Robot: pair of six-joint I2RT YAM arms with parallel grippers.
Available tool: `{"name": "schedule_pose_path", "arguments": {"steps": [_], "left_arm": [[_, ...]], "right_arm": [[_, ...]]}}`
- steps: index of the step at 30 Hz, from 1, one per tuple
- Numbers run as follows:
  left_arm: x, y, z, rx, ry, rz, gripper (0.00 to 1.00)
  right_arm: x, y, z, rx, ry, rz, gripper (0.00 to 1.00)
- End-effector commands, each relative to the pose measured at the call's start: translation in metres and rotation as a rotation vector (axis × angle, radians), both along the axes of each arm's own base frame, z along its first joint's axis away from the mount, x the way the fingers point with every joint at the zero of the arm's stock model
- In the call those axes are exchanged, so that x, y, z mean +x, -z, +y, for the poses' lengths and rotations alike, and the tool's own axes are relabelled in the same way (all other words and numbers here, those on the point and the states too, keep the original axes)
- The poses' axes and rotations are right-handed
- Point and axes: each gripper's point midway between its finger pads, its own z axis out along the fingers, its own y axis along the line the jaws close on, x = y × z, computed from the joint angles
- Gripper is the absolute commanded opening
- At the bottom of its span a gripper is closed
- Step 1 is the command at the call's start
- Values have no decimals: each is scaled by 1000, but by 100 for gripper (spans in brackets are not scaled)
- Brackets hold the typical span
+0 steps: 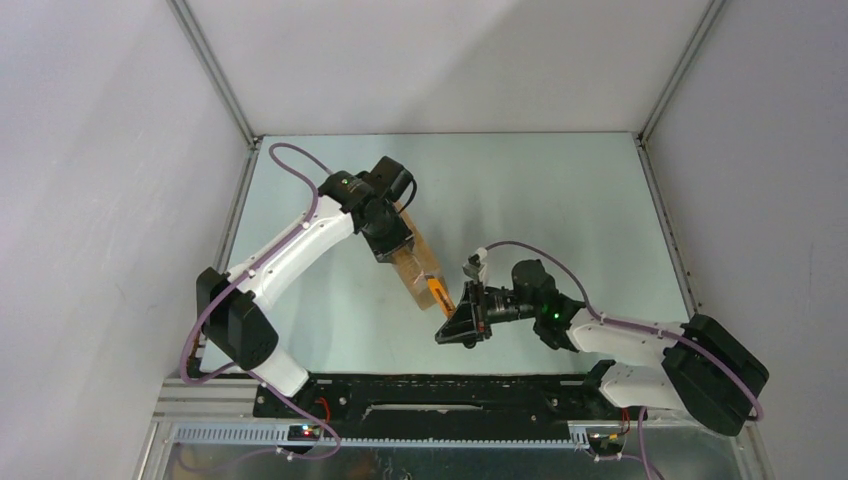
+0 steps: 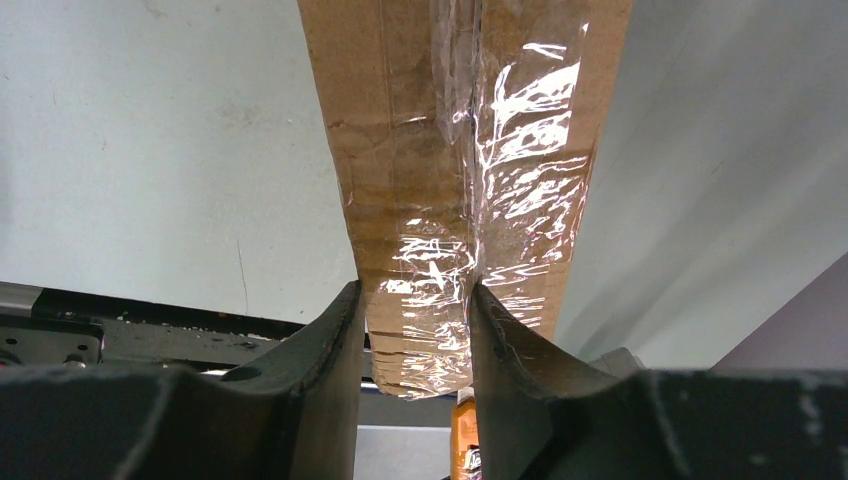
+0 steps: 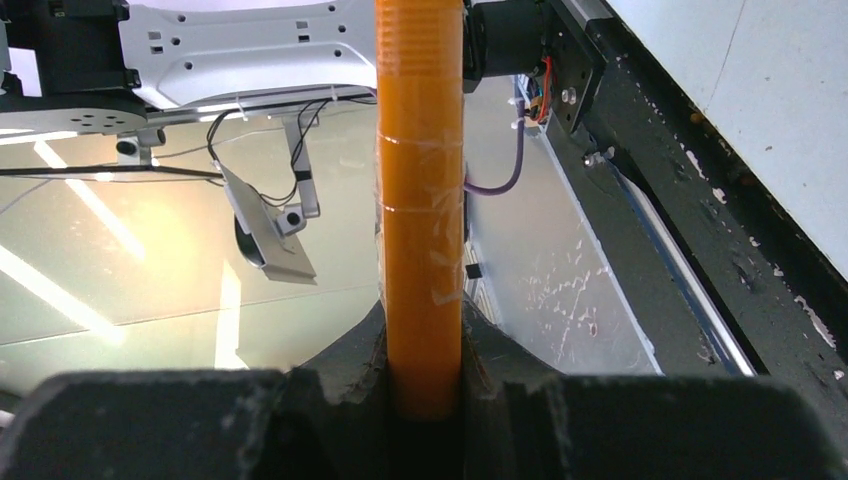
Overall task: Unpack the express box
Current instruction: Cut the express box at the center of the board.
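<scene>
Pale table point(image 1: 560, 200) | express box point(image 2: 460, 150) pinched between left jaws | right jaws grip knife point(image 3: 420, 200), perhaps touching box

Express box point(image 1: 415, 258) held above the table point(image 1: 560, 200); left pincer point(image 1: 397, 244) at its far end, utility knife point(image 1: 438, 293) at its near end

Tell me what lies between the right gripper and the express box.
An orange utility knife, held in the right gripper; the top external view shows it.

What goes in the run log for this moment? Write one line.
left pincer: shut on express box | right pincer: shut on utility knife | knife: at box's near end
</scene>
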Motion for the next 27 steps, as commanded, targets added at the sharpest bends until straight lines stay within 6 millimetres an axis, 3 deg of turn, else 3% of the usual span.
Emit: {"name": "schedule_pose_path", "arguments": {"steps": [1, 6, 18, 24, 27], "left_arm": [[-5, 8, -6, -29, -13, 41, 0], [-7, 8, -10, -42, -10, 44, 0], [0, 8, -5, -31, -19, 50, 0], [-3, 6, -6, -44, -9, 41, 0], [-4, 2, -4, -45, -5, 31, 0]], "right_arm": [[-9, -27, 11, 97, -78, -66, 0], [-9, -28, 17, 106, -97, -64, 0], [-32, -31, 23, 114, -152, -62, 0], [-25, -25, 20, 83, -120, -76, 0], [-16, -13, 14, 15, -74, -77, 0]]}}
